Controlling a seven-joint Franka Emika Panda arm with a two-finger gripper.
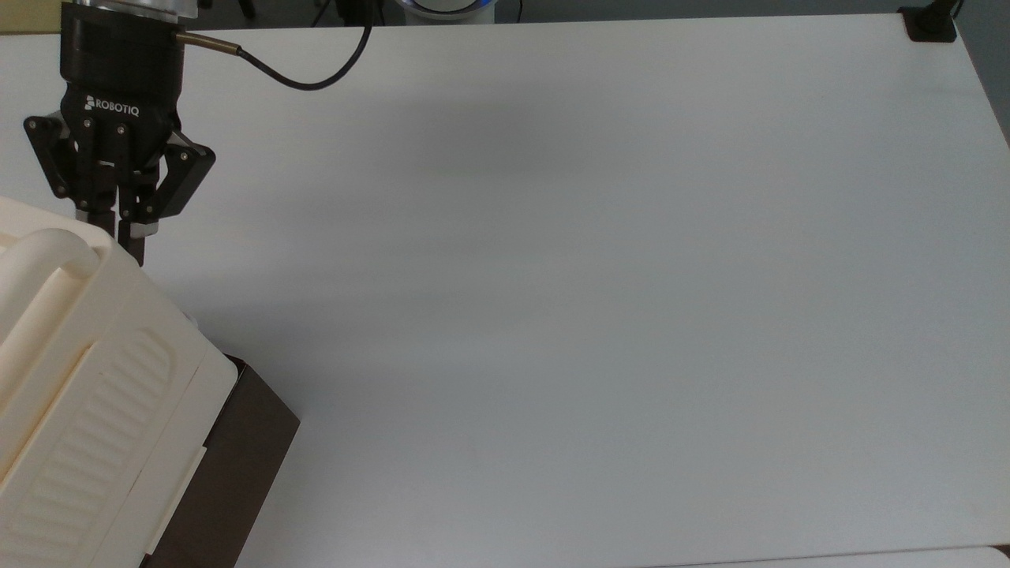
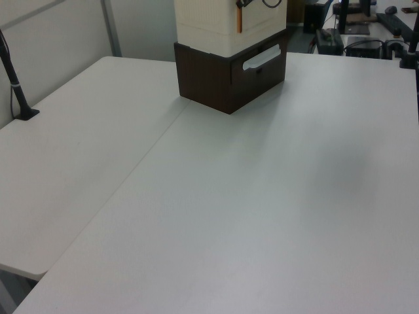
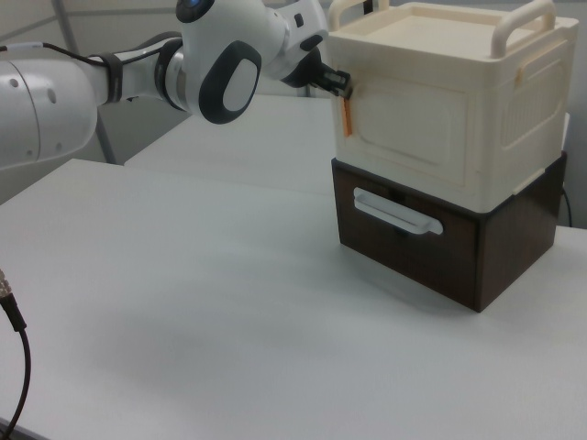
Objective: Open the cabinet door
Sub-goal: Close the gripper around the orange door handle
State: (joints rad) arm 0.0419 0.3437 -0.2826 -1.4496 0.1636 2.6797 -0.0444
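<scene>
Fingers of the gripper (image 1: 124, 229) are closing on the orange tab (image 3: 347, 115) at the cabinet door (image 3: 413, 128) edge. The cabinet (image 3: 477, 101) is stacked on a dark brown drawer unit (image 3: 440, 247).

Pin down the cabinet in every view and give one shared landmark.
Top view: cabinet in the lower-left corner.
Left view: top centre, cut off above.
Right view: right side, seen whole.
Landmark: its dark brown base.

White tabletop (image 1: 592, 276) of 2 abutting panels, grey partition wall (image 2: 59, 33) behind.
</scene>
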